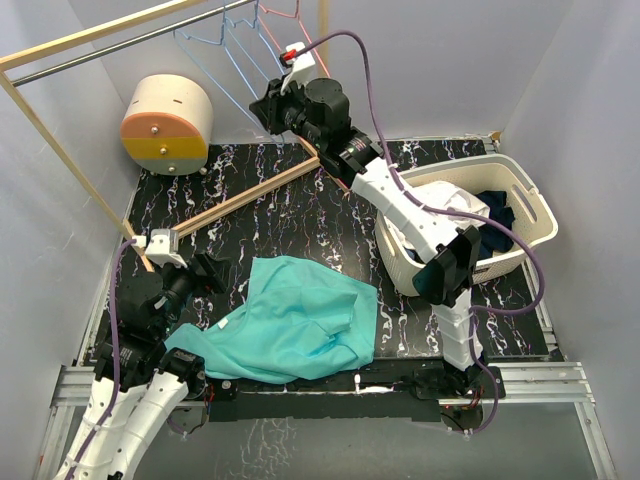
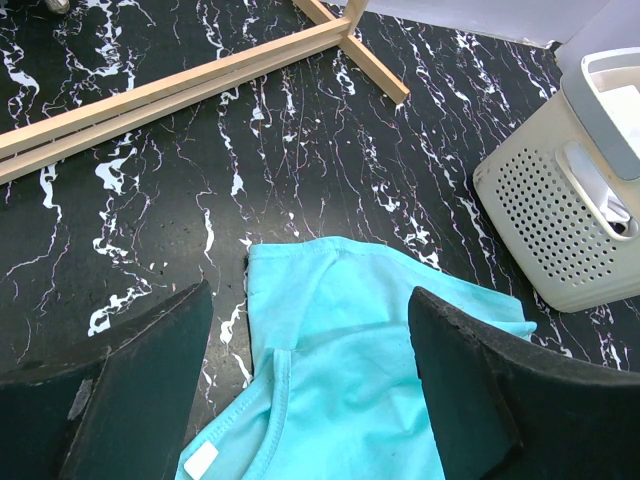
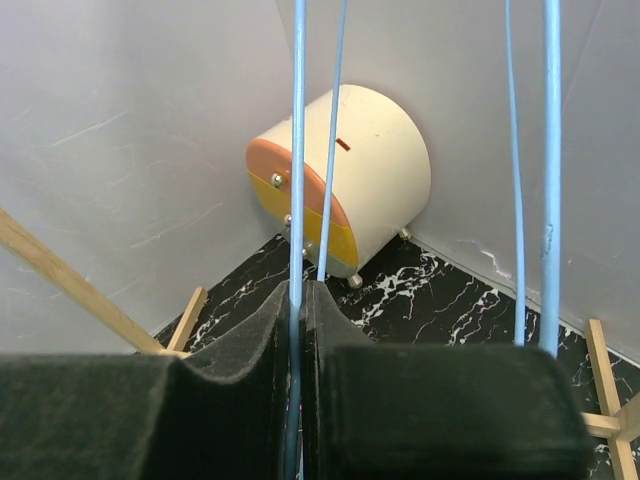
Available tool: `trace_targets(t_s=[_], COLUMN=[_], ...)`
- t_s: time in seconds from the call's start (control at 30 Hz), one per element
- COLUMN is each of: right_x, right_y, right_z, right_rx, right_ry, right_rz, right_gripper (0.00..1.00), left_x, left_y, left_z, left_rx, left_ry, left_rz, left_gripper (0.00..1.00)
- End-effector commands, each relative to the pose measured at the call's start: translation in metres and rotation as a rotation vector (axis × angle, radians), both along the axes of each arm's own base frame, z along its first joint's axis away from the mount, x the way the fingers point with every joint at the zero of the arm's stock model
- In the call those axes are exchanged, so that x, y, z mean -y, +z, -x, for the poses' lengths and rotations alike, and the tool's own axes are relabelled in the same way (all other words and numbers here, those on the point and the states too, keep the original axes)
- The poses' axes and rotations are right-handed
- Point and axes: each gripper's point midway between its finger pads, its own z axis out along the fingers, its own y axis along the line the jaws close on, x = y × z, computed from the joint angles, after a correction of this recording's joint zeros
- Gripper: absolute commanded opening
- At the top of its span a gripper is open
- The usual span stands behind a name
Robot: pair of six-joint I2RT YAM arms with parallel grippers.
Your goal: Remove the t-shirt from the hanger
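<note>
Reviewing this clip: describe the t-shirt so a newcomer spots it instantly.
Look at the black marbled table, near edge, left of the white laundry basket. The t-shirt lies there crumpled. It is the only teal cloth, unlike the dark clothes in the basket.

T-shirt [image 1: 300,325]: teal knit cloth, matt, soft and creased, with stitched hems. Hanger [image 3: 297,150]: thin blue wire with a smooth, slightly glossy coating. Desk [image 1: 300,215]: black, white-veined marble-look surface with a faint sheen. Rack frame [image 1: 250,197]: pale bare wood, matt; its rail [image 1: 130,43] is grey metal. Basket [image 2: 540,220]: cream perforated plastic, smooth. Fingers [image 3: 240,350] of the right gripper [image 3: 298,295]: black, matt, foam-like, finely rough.
</note>
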Motion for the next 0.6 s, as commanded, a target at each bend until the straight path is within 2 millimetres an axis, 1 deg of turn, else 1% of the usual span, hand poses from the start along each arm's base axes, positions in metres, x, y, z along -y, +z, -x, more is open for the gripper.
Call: trace_targets(t_s=[0.0,0.07,0.13,0.17,0.23,0.3,0.33,0.4,0.47,0.5,0.53,0.57], right_x=[0.003,0.003,0.005,0.006,0.01,0.016,0.02,0.029,0.035,0.044,0.051,0.057], right_y=[0.03,0.026,0.022,0.02,0.017,0.015,0.016,0.014,-0.002,0.003,0.001,-0.005], right_z=[0.004,0.005,0.007,0.009,0.016,0.026,0.033,0.046,0.061,0.075,0.086,0.096], right_rx=[0.056,0.049,0.04,0.035,0.031,0.027,0.031,0.029,0.003,0.009,0.003,-0.014], right_ry=[0.009,0.012,0.014,0.017,0.025,0.036,0.043,0.057,0.087,0.1,0.112,0.124], right_rz=[-0.048,-0.039,-0.029,-0.024,-0.016,-0.008,-0.008,-0.001,0.028,0.025,0.028,0.037], right_gripper=[0.08,0.08,0.12,0.18,0.34,0.48,0.55,0.65,0.71,0.73,0.77,0.81], left_x=[-0.001,-0.001,-0.001,-0.001,-0.001,-0.001,-0.001,-0.001,-0.001,-0.001,-0.001,-0.001], left_y=[0.003,0.003,0.002,0.002,0.002,0.001,0.001,0.001,0.0,0.0,-0.001,-0.001], left_z=[-0.001,-0.001,-0.002,-0.002,-0.002,-0.003,-0.003,-0.003,-0.003,-0.004,-0.004,-0.004], left_rx=[0.002,0.001,-0.004,-0.004,-0.006,-0.009,-0.01,-0.012,-0.017,-0.018,-0.019,-0.02], left_ry=[0.01,0.01,0.012,0.011,0.014,0.012,0.012,0.011,0.014,0.014,0.016,0.017], left_rz=[0.003,0.004,0.002,0.002,0.001,0.0,0.0,0.0,-0.003,-0.004,-0.005,-0.005], left_gripper=[0.77,0.77,0.77,0.77,0.77,0.77,0.77,0.77,0.77,0.77,0.77,0.77])
